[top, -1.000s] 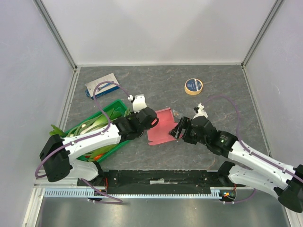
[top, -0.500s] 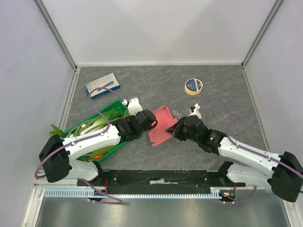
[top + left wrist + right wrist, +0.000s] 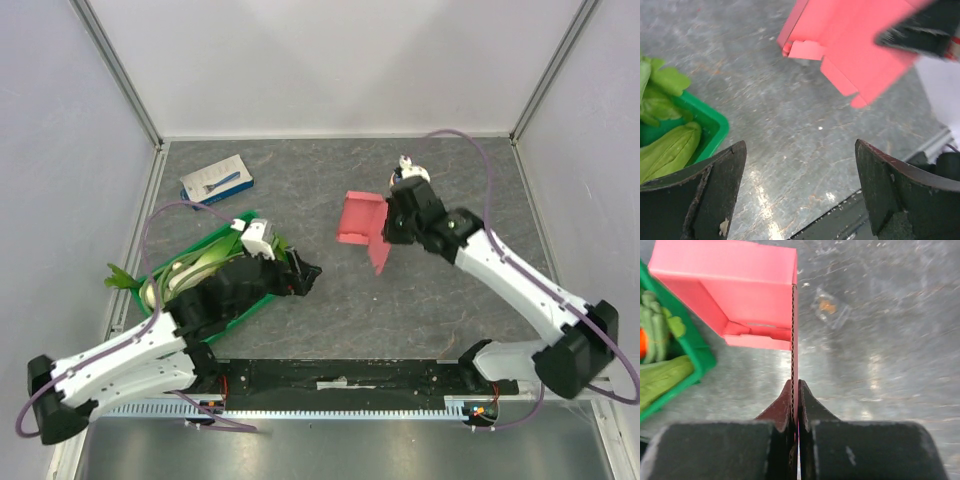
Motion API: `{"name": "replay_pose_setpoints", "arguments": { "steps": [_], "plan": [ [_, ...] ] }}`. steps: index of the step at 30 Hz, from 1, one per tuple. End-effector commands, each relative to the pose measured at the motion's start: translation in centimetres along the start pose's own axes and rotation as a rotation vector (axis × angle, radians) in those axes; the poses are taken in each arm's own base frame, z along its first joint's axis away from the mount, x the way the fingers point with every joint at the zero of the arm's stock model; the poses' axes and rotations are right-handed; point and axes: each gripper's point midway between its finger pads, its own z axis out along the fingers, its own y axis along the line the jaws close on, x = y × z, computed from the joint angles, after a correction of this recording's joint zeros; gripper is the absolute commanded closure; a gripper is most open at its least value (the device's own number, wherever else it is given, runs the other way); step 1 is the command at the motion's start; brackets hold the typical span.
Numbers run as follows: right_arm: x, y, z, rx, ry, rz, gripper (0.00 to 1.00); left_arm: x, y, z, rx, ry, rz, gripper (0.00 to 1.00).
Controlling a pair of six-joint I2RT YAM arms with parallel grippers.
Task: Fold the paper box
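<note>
The pink paper box (image 3: pixel 358 216) hangs above the table's middle, partly folded, one flap pointing down. My right gripper (image 3: pixel 389 231) is shut on its right wall. In the right wrist view the card's edge (image 3: pixel 794 330) runs straight between the pinched fingers of my right gripper (image 3: pixel 796 390), and the box's open inside (image 3: pixel 740 295) lies to the left. My left gripper (image 3: pixel 307 273) stands open, raised and apart from the box, near the crate's corner. Its wrist view shows the paper box (image 3: pixel 850 40) up ahead and nothing between the wide fingers (image 3: pixel 715 195).
A green crate of vegetables (image 3: pixel 262 222) lies at the left under my left arm, seen also as a green crate corner (image 3: pixel 710 125) and green crate edge (image 3: pixel 690 367). A blue-and-white flat package (image 3: pixel 215 180) rests at the back left. Grey walls enclose the table.
My right gripper shut on the box's wall and lifted it up and back. My left gripper let go, opened wide and pulled back toward the crate.
</note>
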Motion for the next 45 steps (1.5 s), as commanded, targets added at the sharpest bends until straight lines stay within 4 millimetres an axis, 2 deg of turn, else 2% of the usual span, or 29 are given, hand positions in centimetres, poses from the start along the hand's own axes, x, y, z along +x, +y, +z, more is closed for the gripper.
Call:
{"name": "replay_pose_setpoints", "arguments": {
  "steps": [1,2,4,6,7,8,10,15,20,22,24,25,26,29,34,38,45],
  "plan": [
    [1.4,-3.6,-1.4,-0.046,0.363,-0.594,1.0,-2.1,-2.8,-2.8,0.22,-0.075,0.142,0.05],
    [1.9,-4.4,-1.6,-0.014,0.465,-0.657,1.0,-2.4,-2.6,-3.1,0.214,-0.082,0.139,0.04],
    [1.8,-5.4,-1.2,0.027,0.496,-0.702,1.0,-3.3,-2.8,-3.3,0.217,-0.094,0.106,0.02],
    [2.3,-4.9,-1.0,-0.024,0.524,-0.72,1.0,-3.6,-3.0,-2.9,0.239,-0.081,0.08,0.02],
    [3.2,-4.1,-1.0,-0.085,0.559,-0.705,1.0,-4.1,-3.3,-2.8,0.246,-0.081,0.053,0.02],
    [4.2,-4.7,-0.8,-0.08,0.613,-0.709,1.0,-4.3,-3.3,-2.6,0.259,-0.068,0.043,0.02],
    [4.4,-5.3,-0.6,-0.051,0.633,-0.719,1.0,-4.7,-3.3,-2.0,0.257,-0.061,0.029,0.02],
    [5.9,-5.4,-1.3,-0.075,0.682,-0.712,1.0,-3.4,-5.4,-1.3,0.382,0.037,0.06,0.07],
    [5.5,-3.6,-1.6,-0.095,0.67,-0.812,1.0,-0.9,-4.8,2.1,0.353,0.129,0.05,0.07],
    [6.1,-3.2,-1.9,-0.117,0.691,-0.812,1.0,-0.8,-4.7,3.2,0.343,0.139,0.087,0.1],
    [6.7,-3.2,-1.7,-0.113,0.715,-0.814,1.0,0.4,-4.7,4.7,0.357,0.186,0.143,0.27],
    [6.9,-3.1,-1.7,-0.111,0.722,-0.81,1.0,-0.2,-5.4,4.9,0.378,0.176,0.191,0.33],
    [7.1,-3.1,-1.5,-0.115,0.732,-0.808,1.0,0.2,-5.0,5.9,0.346,0.183,0.214,0.39],
    [7.5,-2.7,-1.3,-0.133,0.742,-0.815,1.0,0.9,-5.4,7.0,0.321,0.136,0.335,0.38],
    [7.5,-2.1,-1.1,-0.15,0.742,-0.812,1.0,3.5,-5.5,9.1,0.31,0.145,0.461,0.39],
    [7.5,-1.7,-1.1,-0.171,0.742,-0.808,1.0,4.0,-4.8,10.4,0.226,0.118,0.554,0.5],
    [7.6,-1.5,-1.0,-0.179,0.743,-0.804,1.0,4.6,-3.6,12.0,0.125,0.086,0.641,0.57]
  ]
}}
